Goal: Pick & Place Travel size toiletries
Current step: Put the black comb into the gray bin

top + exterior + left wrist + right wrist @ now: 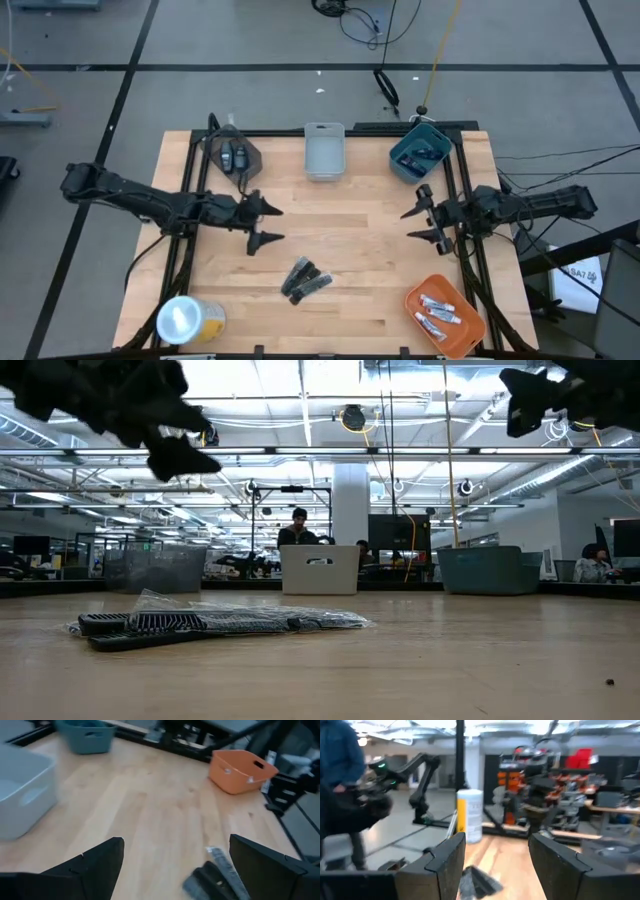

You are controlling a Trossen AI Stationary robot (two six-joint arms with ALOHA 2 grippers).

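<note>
Black elongated sticks in clear wrap (306,279) lie flat on the wood in the near middle of the table; they show in the low view (200,625) and in the left wrist view (215,877). Silvery-white tubes (438,312) lie in the orange bin (470,330). Dark blue packets (419,155) sit in the teal bin (400,160). Two dark grey oval pieces (234,156) lie in a dark tray at the far left. My left gripper (268,224) hovers open above the table, left of centre. My right gripper (418,222) hovers open at the right.
A pale grey bin (324,150) stands at the far middle edge. A yellow roll with a white top (188,319) stands at the near left corner. Bare wood lies between the two grippers. People and another arm show in the room beyond.
</note>
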